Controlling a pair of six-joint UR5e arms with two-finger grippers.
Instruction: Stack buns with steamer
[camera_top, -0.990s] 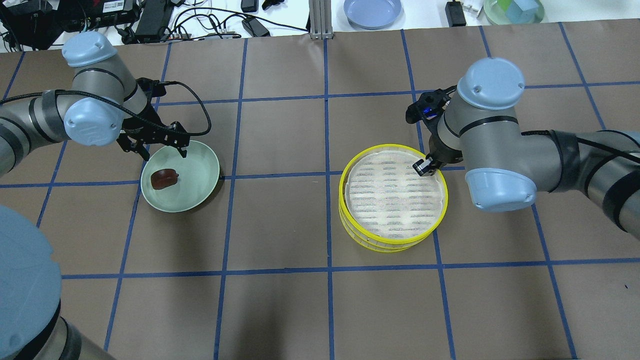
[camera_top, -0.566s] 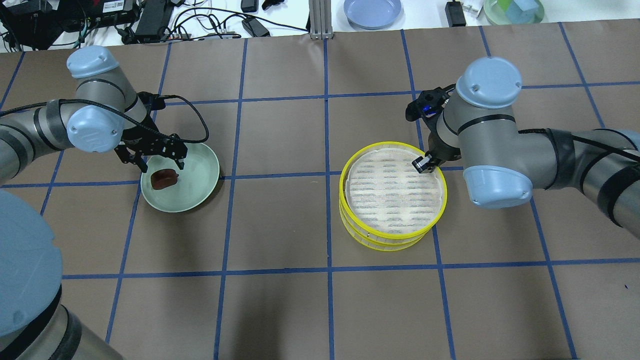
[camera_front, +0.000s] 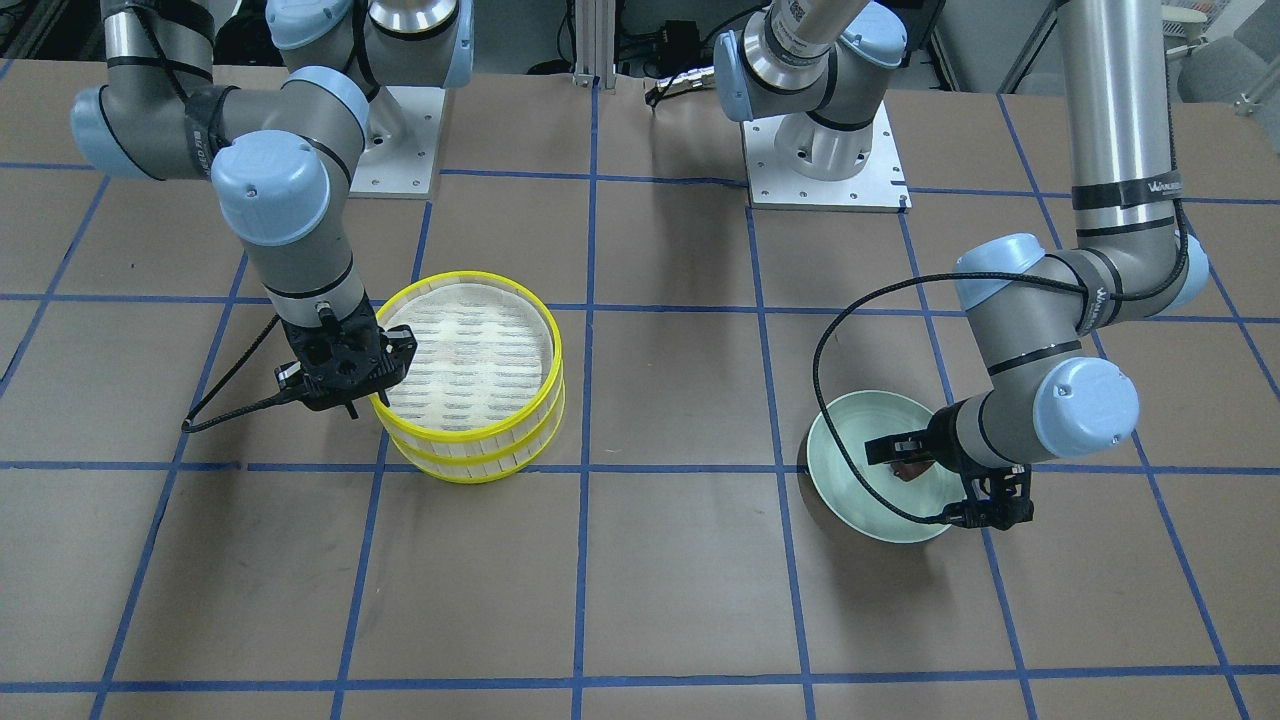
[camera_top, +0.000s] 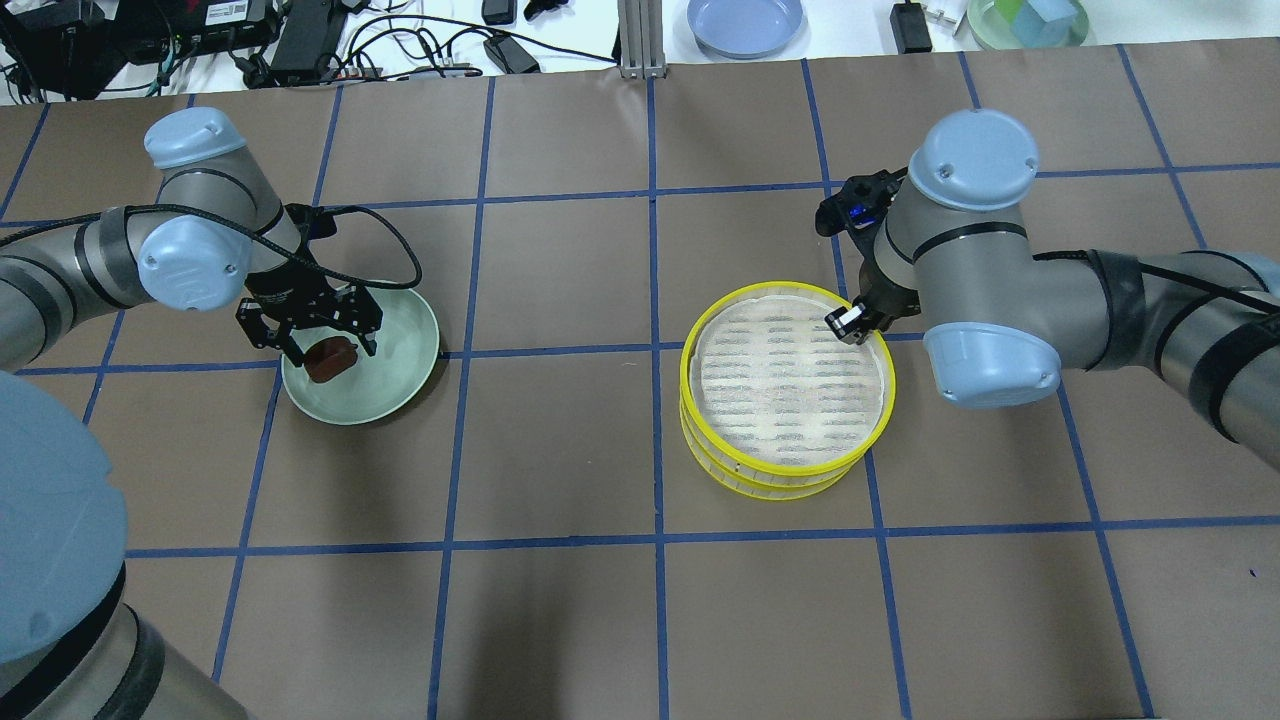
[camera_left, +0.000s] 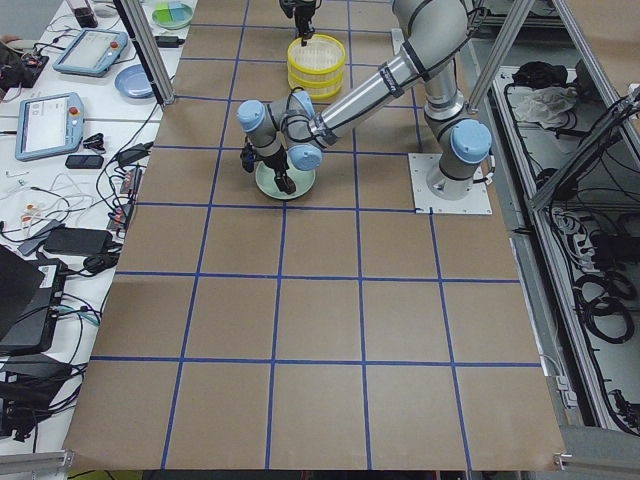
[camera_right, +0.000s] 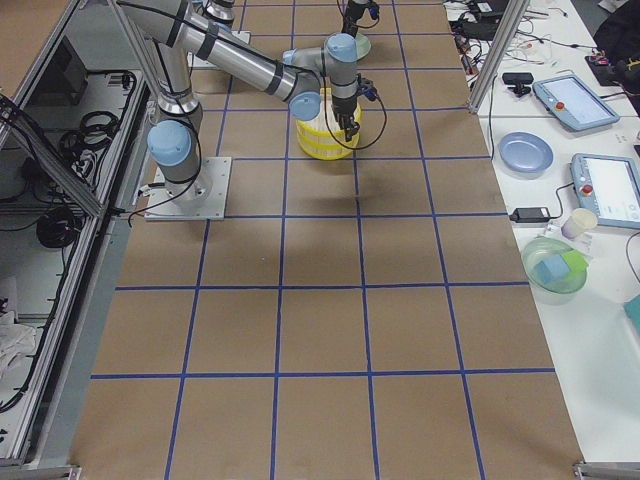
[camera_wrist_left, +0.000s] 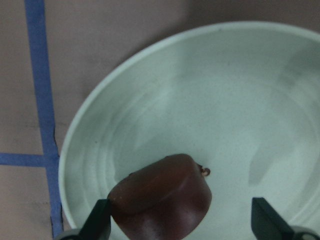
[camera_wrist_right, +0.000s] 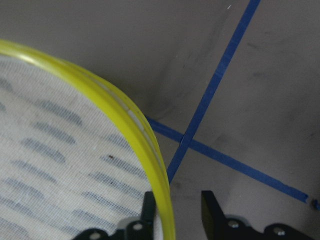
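The dark reddish-brown bun (camera_top: 330, 358) lies in the pale green plate (camera_top: 400, 345). My left gripper (camera_top: 332, 348) is open and low over the plate, one finger on each side of the bun (camera_wrist_left: 162, 195); one fingertip (camera_wrist_left: 100, 222) is close beside it. The two yellow-rimmed steamer baskets are stacked, the top one (camera_top: 684, 385) on the lower one (camera_top: 760, 487). My right gripper (camera_top: 848, 322) straddles the top basket's rim (camera_wrist_right: 125, 110), jaws narrowly apart, with a gap on the outer side. The top basket's floor is bare. The cream-white bun is out of view.
A blue plate (camera_top: 745, 22), a green bowl with blocks (camera_top: 1028, 20) and cables (camera_top: 300, 40) lie beyond the table's far edge. The brown table carries a blue tape grid. The left arm's cable loops over the plate's far rim.
My left gripper has come down and back over the plate, so its fingers now flank the brown bun. The top basket has shifted slightly away along with my right gripper and sits more squarely on the lower one.
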